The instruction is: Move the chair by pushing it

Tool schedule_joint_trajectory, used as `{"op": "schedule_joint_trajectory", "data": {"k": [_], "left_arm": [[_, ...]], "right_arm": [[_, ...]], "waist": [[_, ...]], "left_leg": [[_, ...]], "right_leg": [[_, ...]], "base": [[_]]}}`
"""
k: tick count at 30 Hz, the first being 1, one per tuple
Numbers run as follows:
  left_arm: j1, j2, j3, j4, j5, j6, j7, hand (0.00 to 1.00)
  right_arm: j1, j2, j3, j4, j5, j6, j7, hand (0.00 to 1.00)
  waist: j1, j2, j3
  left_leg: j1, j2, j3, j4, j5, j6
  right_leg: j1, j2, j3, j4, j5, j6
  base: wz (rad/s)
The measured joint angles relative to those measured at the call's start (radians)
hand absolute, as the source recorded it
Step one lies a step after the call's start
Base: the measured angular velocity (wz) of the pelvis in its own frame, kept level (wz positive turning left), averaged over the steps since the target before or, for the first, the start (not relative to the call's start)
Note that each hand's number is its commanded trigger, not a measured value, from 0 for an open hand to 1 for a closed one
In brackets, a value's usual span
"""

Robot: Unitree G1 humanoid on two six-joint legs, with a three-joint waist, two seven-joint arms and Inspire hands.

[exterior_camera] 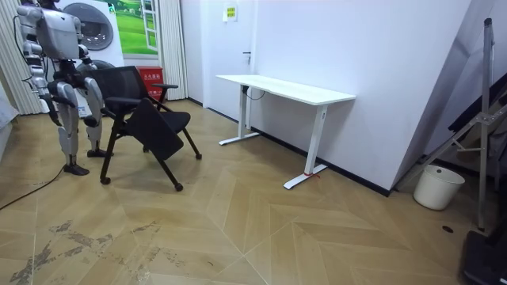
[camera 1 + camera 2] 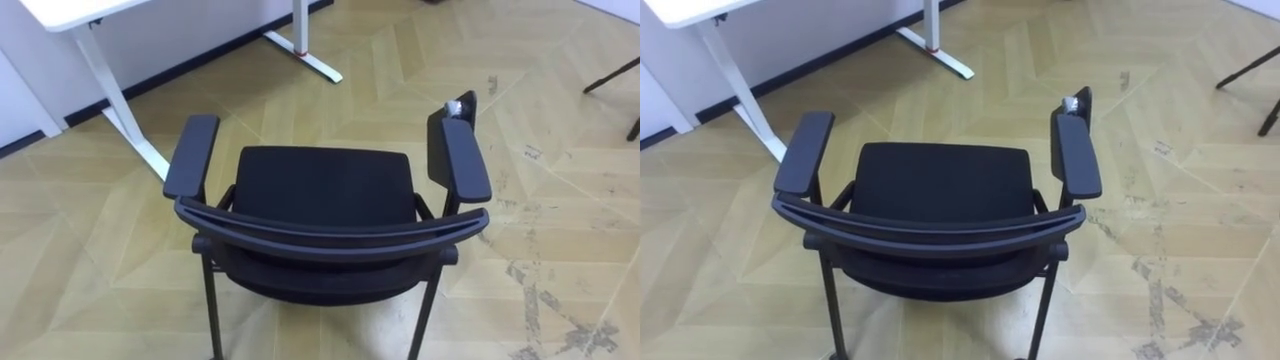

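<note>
The chair [image 2: 325, 190] stands on the wood floor [image 2: 560, 250] straight ahead of me and fills the middle of the eye views. Its curved backrest [image 2: 330, 232] is the nearest part. It runs left to right across the lower centre, and the seat beyond it points toward the top of the frame. The left armrest [image 2: 192, 155] and right armrest [image 2: 465, 160] run away from me on either side.

A push would go up the frame, square to the backrest. The backrest sits about central, so I judge neither arm to be the nearer one.

A white surface [image 2: 70, 12] on thin legs sits at the upper left, well apart from the chair.

The room view adds what the eye views lack. At its left I stand upright just behind the chair, and the surface [image 1: 285, 87] runs along the wall to the right of the chair, with bare floor between them. A white bucket [image 1: 438, 186] sits far right. My hands are too small there to make out, so I cannot tell whether they are spread, closed or touching the backrest.
</note>
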Motion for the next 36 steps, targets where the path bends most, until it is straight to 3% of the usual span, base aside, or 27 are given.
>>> {"op": "schedule_joint_trajectory", "data": {"k": [3, 8, 11, 17, 21, 25, 28, 30, 31, 36], "left_arm": [[0.0, 0.004, 0.049, -0.009, -0.032, 0.009, 0.041, 0.0], [-0.007, 0.011, 0.107, -0.031, -0.116, 0.028, 0.118, 0.0], [-0.03, 0.035, 0.125, -0.032, -0.115, 0.028, 0.145, 0.0], [-0.074, 0.065, 0.132, -0.076, -0.115, 0.028, 0.19, 0.0], [-0.13, 0.123, 0.137, -0.084, -0.114, 0.028, 0.213, 0.0], [-0.167, 0.172, 0.154, -0.143, -0.055, 0.026, 0.241, 0.0], [-0.193, 0.18, 0.153, -0.195, 0.04, 0.024, 0.25, 0.0], [-0.227, 0.191, 0.152, -0.22, 0.123, 0.026, 0.253, 0.0], [-0.234, 0.199, 0.152, -0.26, 0.146, 0.031, 0.253, 0.0], [-0.242, 0.244, 0.13, -0.483, 0.341, 0.035, 0.242, 0.0]], "right_arm": [[0.013, -0.008, -0.005, 0.0, 0.021, 0.005, -0.01, 0.0], [0.006, -0.026, -0.049, 0.001, 0.011, 0.029, -0.018, 0.0], [0.003, -0.046, -0.067, 0.0, -0.024, 0.033, -0.022, 0.0], [-0.002, -0.065, -0.068, 0.0, -0.03, 0.034, -0.015, 0.0], [-0.01, -0.076, -0.108, 0.0, -0.06, 0.031, -0.023, 0.0], [-0.012, -0.078, -0.136, -0.009, -0.083, 0.028, -0.034, 0.0], [-0.018, -0.081, -0.137, -0.005, -0.095, 0.022, -0.031, 0.0], [-0.013, -0.085, -0.136, -0.009, -0.095, 0.01, -0.027, 0.0], [-0.016, -0.089, -0.136, -0.011, -0.095, 0.01, -0.027, 0.0], [-0.013, -0.104, -0.138, -0.01, -0.099, 0.009, -0.005, 0.0]], "waist": [[0.016, 0.01, 0.0003], [0.013, 0.033, -0.0006], [0.009, 0.043, 0.003], [0.009, 0.06, 0.001], [0.006, 0.062, 0.0011], [-0.001, 0.068, 0.0021], [-0.004, 0.074, 0.0029], [-0.006, 0.091, -0.0015], [-0.01, 0.092, -0.0045], [-0.015, 0.115, 0.0003]], "left_leg": [[0.006, 0.0, -0.001, 0.0, -0.005, 0.001], [0.008, 0.0, -0.002, 0.0, -0.006, 0.001], [0.007, 0.001, -0.002, 0.0, -0.007, 0.001], [0.008, 0.0, -0.004, -0.001, -0.007, 0.001], [0.004, 0.0, -0.007, -0.001, -0.007, 0.001], [0.004, 0.0, -0.005, -0.003, -0.007, 0.0], [0.004, -0.001, -0.009, -0.003, -0.007, 0.0], [-0.003, -0.001, -0.013, -0.003, -0.007, 0.0], [-0.005, 0.0, -0.011, -0.002, -0.007, 0.0], [-0.001, -0.001, -0.011, 0.0, -0.007, 0.001]], "right_leg": [[0.007, 0.0, -0.001, 0.001, 0.0, 0.001], [0.008, 0.001, -0.002, 0.005, 0.0, 0.001], [0.008, 0.0, -0.003, 0.007, 0.0, 0.0], [0.008, 0.0, -0.004, 0.006, 0.0, 0.0], [0.005, 0.002, -0.002, 0.005, -0.001, 0.0], [0.003, 0.002, 0.0, 0.005, -0.001, 0.0], [0.003, 0.001, -0.001, 0.006, -0.001, 0.0], [0.0, 0.002, -0.002, 0.006, -0.001, 0.0], [0.001, 0.002, -0.002, 0.011, -0.001, 0.0], [-0.002, 0.0, 0.001, 0.017, -0.001, 0.0]], "base": [[0.0], [0.0], [0.0], [0.0], [0.0], [0.0], [0.0], [0.0], [0.0], [-0.01]]}}
